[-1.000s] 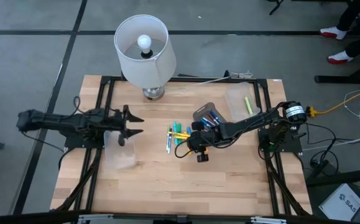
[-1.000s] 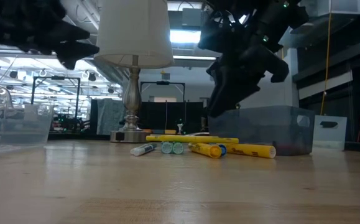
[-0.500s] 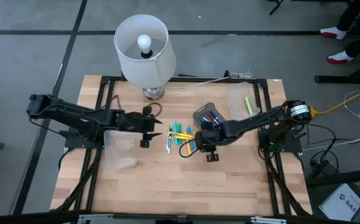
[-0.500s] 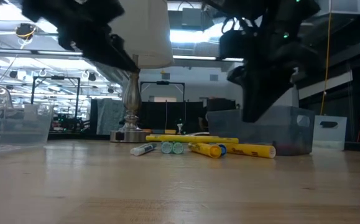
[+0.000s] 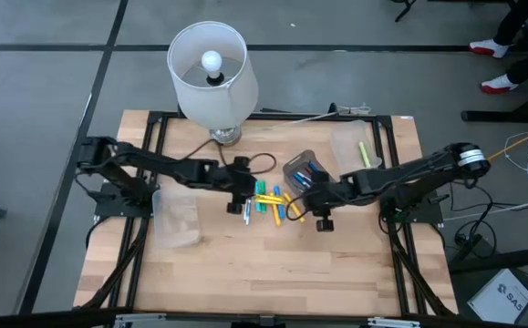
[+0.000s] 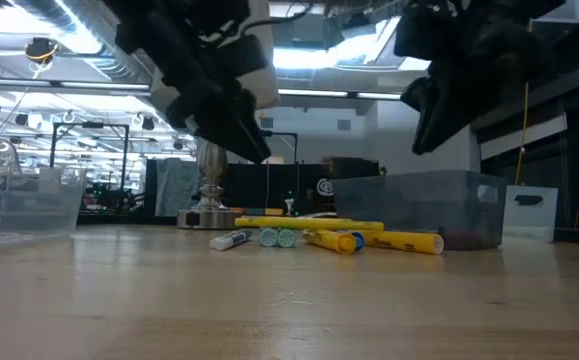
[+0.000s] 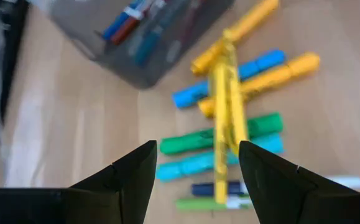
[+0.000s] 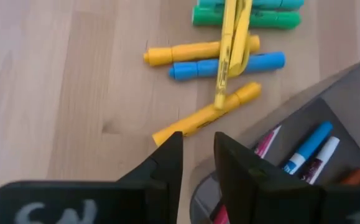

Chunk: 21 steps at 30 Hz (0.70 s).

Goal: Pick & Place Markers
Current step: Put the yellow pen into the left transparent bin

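Several yellow, green and blue markers (image 5: 268,199) lie in a loose pile on the wooden table; they also show in the low view (image 6: 329,238). My left gripper (image 5: 248,189) hovers open over the pile's left side, its fingers standing apart above the markers (image 7: 229,124). My right gripper (image 5: 300,193) hangs above the pile's right end (image 8: 229,56), beside a dark bin (image 5: 305,169). Its fingers stand a narrow gap apart with nothing between them. The bin holds more markers (image 8: 304,149).
A lamp (image 5: 211,68) stands at the table's far side. A clear bin (image 5: 353,150) with one yellow marker sits at the far right. Another clear bin (image 5: 177,219) sits to the left of the pile. Bare table lies toward the near edge.
My left gripper has swung toward the table's right edge, from over the left clear bin to above the marker pile, and has come lower. My right gripper has risen and drawn a little toward the right edge. The markers have stayed in place.
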Motion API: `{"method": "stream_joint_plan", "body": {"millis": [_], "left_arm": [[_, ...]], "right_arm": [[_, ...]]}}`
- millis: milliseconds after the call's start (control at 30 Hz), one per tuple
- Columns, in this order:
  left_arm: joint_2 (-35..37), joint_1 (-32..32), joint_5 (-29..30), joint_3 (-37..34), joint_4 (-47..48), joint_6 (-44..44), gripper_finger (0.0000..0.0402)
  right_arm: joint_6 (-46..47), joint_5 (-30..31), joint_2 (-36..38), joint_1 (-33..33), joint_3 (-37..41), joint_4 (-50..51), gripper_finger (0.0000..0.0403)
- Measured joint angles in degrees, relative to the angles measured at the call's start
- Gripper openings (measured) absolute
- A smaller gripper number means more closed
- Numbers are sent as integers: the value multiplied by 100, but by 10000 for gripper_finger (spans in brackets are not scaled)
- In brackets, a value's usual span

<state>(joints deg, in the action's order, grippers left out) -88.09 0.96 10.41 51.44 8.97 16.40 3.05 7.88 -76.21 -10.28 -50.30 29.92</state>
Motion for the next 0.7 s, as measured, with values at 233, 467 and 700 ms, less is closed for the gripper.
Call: {"method": "stream_joint_plan", "body": {"millis": [233,467,700], "left_arm": [[-759,-47,-145,789,166,104,224],[-1477,-49,-425,1308,474,92,224],[-1867,-36,-366,1517,507,143,224]], "right_arm": [[1,8,248,0,302,-558,90],[-175,41,243,-2,302,-1008,90],[-197,422,241,-2,302,-1124,90]]}}
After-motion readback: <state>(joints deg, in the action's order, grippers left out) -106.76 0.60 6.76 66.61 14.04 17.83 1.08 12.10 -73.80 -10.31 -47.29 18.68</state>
